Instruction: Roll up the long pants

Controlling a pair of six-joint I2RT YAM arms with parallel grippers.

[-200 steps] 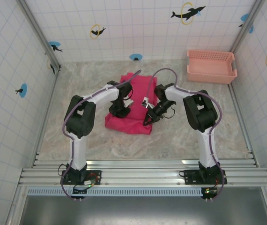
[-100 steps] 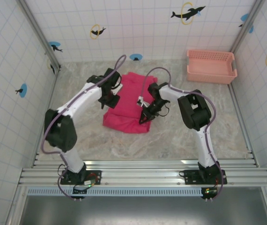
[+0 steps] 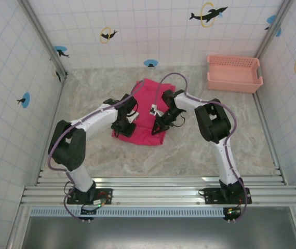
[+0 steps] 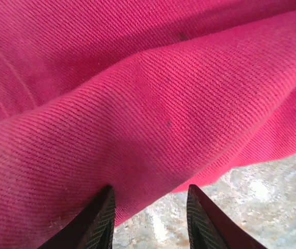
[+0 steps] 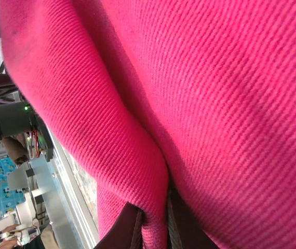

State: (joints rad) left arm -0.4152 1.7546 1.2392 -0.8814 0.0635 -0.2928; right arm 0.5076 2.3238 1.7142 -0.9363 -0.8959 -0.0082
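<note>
Lying mid-table, the long pants form a folded strip whose long axis runs near to far, leaning slightly right at the far end. Both grippers sit at its near edge. The left gripper is at the near-left corner, fingers parted, with the fold's edge across their tips but not pinched. The right gripper is at the near-right corner, clamped on a tuck of cloth. A roll would likely run from here toward the far end, with both arms about equally close.

I see the long pants folded mid-desk, left end effector at their 8 o'clock edge, right end effector at 4 o'clock, basket toward 1 o'clock.
</note>
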